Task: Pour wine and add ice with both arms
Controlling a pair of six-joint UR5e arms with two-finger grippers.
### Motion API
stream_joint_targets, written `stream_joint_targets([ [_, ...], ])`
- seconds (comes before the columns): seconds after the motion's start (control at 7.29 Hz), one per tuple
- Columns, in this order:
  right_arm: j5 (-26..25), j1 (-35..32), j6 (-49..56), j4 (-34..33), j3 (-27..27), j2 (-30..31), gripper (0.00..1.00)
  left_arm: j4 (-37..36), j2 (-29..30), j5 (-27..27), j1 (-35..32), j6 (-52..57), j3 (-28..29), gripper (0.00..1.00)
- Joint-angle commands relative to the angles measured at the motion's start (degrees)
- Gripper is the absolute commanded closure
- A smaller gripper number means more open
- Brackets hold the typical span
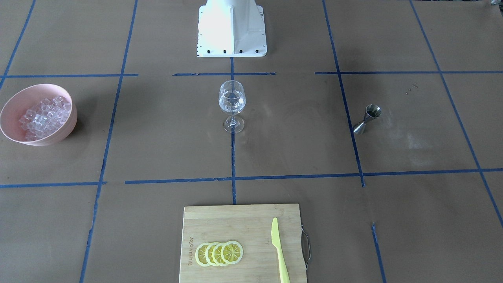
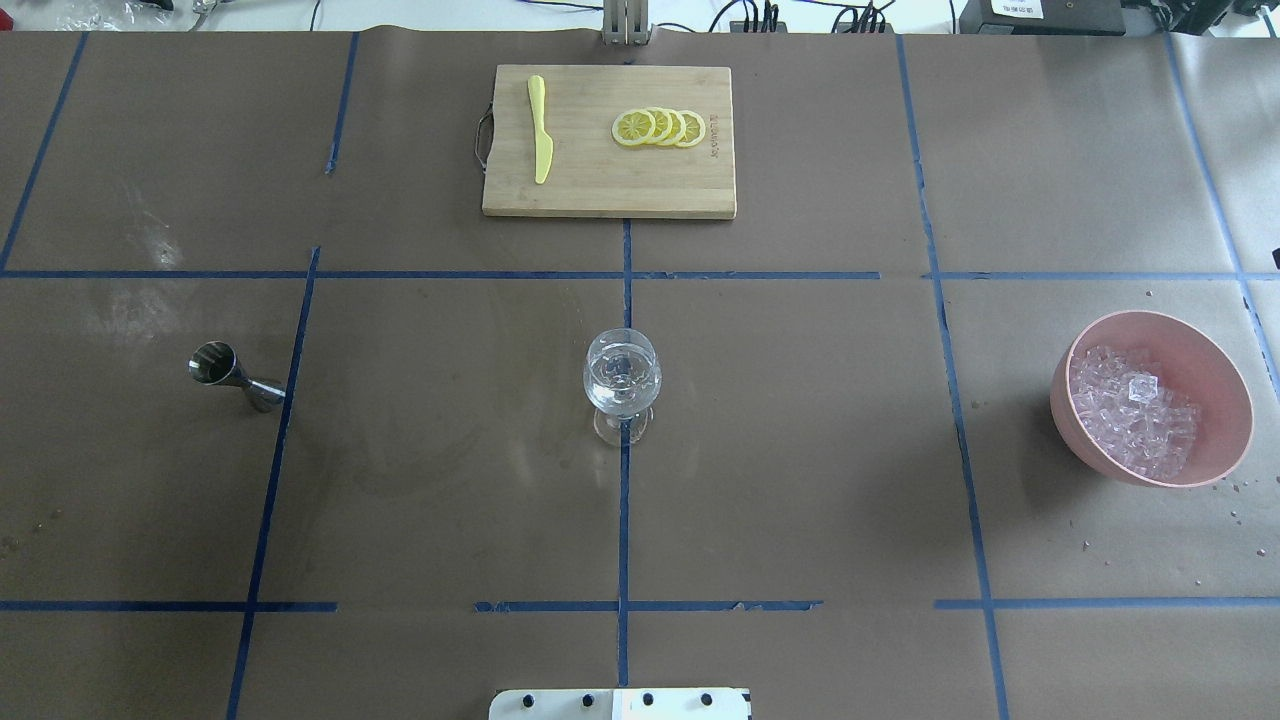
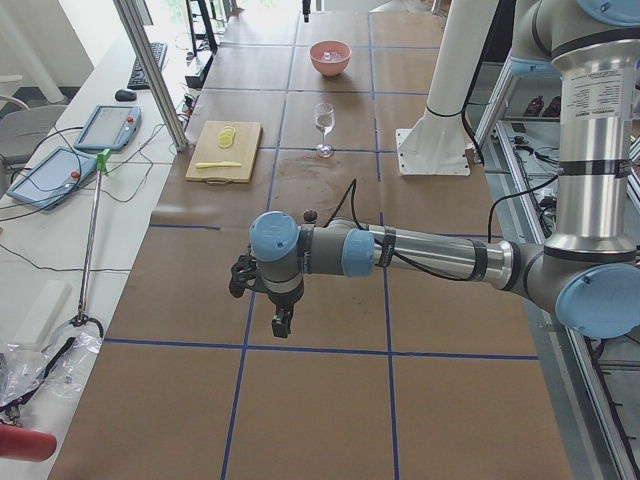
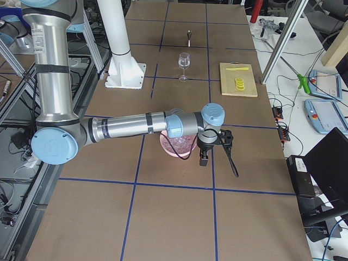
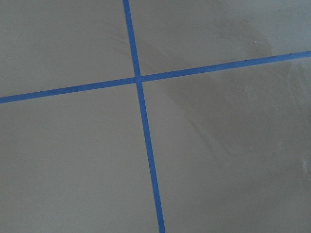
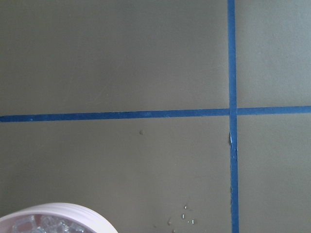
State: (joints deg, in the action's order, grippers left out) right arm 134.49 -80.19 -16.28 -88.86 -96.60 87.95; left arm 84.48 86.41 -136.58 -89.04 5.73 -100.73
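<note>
Standing dead centre: a clear stemmed wine glass (image 1: 232, 101), upright on a blue tape line, with clear liquid inside.
Ice: small clear glassy cubes (image 1: 44, 117) are heaped in a round pink bowl (image 1: 67, 129) far out on the robot's right, well apart from the wine glass.
Right arm: the silver-grey jointed right arm (image 4: 125, 126) with light blue caps reaches level across the pink bowl.
Right gripper: the black two-finger right gripper (image 4: 204, 159) points down just past the rim on the operators' side. Only a side view shows it, so I cannot tell whether it is parted or closed.
Right wrist camera: bowl rim and ice show in the lower left corner, with water drops (image 6: 182, 218) on the paper.
Left arm: the matching left arm (image 3: 430, 258) stretches level over the table's left part.
Left gripper: the black left gripper (image 3: 283, 324) hangs fingers-down above brown paper. Its finger state cannot be told either.
Jigger: a small steel double-cone jigger (image 1: 366, 119) sits on the robot's left, well apart from the glass.
Board: a pale bamboo cutting board (image 1: 235, 220) lies at the operators' edge, carrying overlapping lemon slices (image 1: 220, 253) and a yellow-green plastic knife (image 1: 279, 251), apart from each other.
Table: brown paper table (image 2: 800, 450) marked with a blue tape grid.
</note>
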Motion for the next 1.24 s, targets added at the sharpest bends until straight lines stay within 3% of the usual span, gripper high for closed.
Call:
stream_joint_targets([
  [0.0,0.1,-0.1,0.0,0.0,-0.1,0.4,0.00,0.6,0.8,1.0,-0.5,0.7,-2.7,0.00],
  [0.14,0.2,-0.1,0.0,0.0,-0.3,0.5,0.00,0.4,0.7,1.0,-0.5,0.4,-5.8,0.00],
  [0.55,0.2,-0.1,0.0,0.0,-0.4,0.5,0.00,1.0,0.5,1.3,-0.3,0.5,-5.4,0.00],
  [0.69,0.2,0.0,0.2,0.0,0.3,0.5,0.00,2.2,0.6,-2.6,-0.3,0.5,-6.9,0.00],
  [1.1,0.3,0.1,0.1,3.7,0.6,1.0,0.00,8.6,0.8,-7.5,0.0,0.2,-9.3,0.00],
])
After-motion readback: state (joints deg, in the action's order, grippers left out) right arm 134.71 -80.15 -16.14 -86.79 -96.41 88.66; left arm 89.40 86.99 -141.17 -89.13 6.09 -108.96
